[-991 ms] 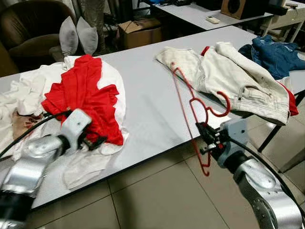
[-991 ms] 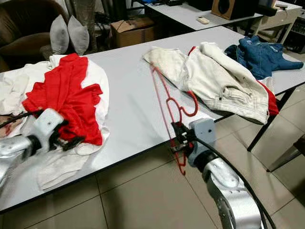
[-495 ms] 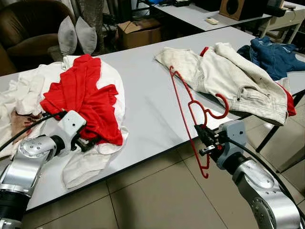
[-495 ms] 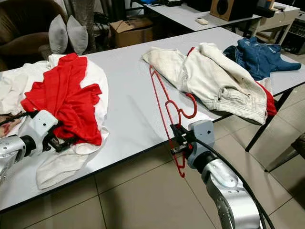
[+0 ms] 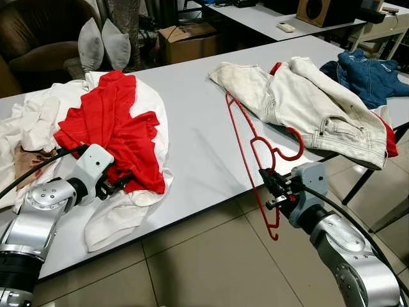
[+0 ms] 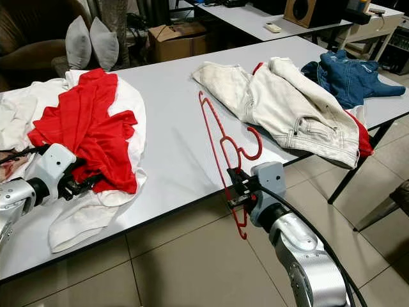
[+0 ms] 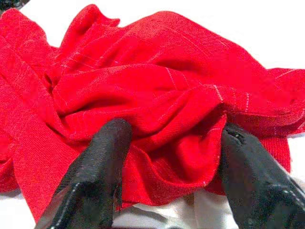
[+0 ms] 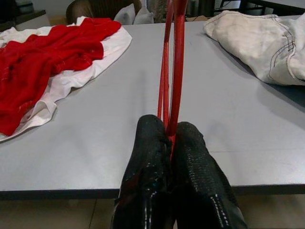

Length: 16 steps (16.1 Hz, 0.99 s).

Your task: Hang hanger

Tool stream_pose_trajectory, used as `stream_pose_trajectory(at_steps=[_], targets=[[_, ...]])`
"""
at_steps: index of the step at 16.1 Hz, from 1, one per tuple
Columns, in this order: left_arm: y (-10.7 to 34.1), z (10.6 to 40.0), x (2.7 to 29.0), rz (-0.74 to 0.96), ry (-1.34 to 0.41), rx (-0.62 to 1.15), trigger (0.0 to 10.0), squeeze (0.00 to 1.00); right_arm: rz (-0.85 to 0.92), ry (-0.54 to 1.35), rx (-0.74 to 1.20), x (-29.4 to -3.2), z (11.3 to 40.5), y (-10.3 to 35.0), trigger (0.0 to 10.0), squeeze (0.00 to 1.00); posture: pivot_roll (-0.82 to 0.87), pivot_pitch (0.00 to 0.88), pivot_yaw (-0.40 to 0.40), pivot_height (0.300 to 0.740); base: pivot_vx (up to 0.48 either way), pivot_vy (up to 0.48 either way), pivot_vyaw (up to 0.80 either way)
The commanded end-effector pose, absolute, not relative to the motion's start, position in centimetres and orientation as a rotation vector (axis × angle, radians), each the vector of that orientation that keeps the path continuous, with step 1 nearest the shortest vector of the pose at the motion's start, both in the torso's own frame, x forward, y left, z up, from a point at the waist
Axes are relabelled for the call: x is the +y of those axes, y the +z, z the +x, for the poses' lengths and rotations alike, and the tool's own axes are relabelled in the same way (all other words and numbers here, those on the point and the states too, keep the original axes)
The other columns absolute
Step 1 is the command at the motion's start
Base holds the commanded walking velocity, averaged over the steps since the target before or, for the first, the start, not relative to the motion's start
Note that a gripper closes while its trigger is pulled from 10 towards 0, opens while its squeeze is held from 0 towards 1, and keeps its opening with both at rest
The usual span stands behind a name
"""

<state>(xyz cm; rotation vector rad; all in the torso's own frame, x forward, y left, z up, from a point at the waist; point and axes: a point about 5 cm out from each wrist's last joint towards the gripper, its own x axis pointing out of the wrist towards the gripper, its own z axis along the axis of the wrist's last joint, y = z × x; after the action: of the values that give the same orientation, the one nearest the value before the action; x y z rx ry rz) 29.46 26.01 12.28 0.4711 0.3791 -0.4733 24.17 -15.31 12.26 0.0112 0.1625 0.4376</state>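
Note:
A red wire hanger (image 8: 177,71) stands nearly upright at the table's front edge, and my right gripper (image 5: 276,190) is shut on its lower part. Its hook (image 5: 299,148) curls toward the white jeans. At the left a red garment (image 5: 112,125) lies crumpled on a white garment (image 5: 153,102). My left gripper (image 5: 118,182) is at the red garment's near hem. In the left wrist view its fingers (image 7: 112,143) stand open on either side of a red fold (image 7: 181,114), touching the cloth.
The grey table (image 5: 198,147) also bears white jeans (image 5: 313,102) and a blue denim piece (image 5: 367,73) at the right. Behind it are a cardboard box (image 5: 188,41), two grey cushions (image 5: 102,45) and a dark armchair (image 5: 38,32). Tiled floor (image 5: 211,268) lies before the table.
My left gripper has drawn back toward the left and now sits astride the red garment's hem. The right gripper and hanger have shifted only slightly.

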Motion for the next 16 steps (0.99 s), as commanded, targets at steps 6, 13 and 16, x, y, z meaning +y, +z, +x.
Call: stream_pose_trajectory(at_steps=[6, 13, 16], targets=[[12.4, 29.6, 26.0, 0.484, -0.475, 0.357, 0.0, 0.00, -0.004, 0.452, 0.147, -14.9, 24.5, 12.4, 10.0, 0.00, -0.24, 0.000, 0.035, 0.740, 0.000, 0.000, 0.00], [13.0, 30.3, 24.4, 0.462, -0.510, 0.298, 0.0, 0.00, -0.002, 0.427, 0.143, -15.1, 24.8, 12.4, 10.0, 0.00, -0.24, 0.000, 0.034, 0.740, 0.000, 0.000, 0.00], [14.1, 31.8, 21.4, 0.384, -0.539, 0.185, 0.0, 0.00, 0.012, 0.394, 0.139, -15.3, 25.0, 12.3, 10.0, 0.00, -0.24, 0.000, 0.034, 0.740, 0.000, 0.000, 0.00]])
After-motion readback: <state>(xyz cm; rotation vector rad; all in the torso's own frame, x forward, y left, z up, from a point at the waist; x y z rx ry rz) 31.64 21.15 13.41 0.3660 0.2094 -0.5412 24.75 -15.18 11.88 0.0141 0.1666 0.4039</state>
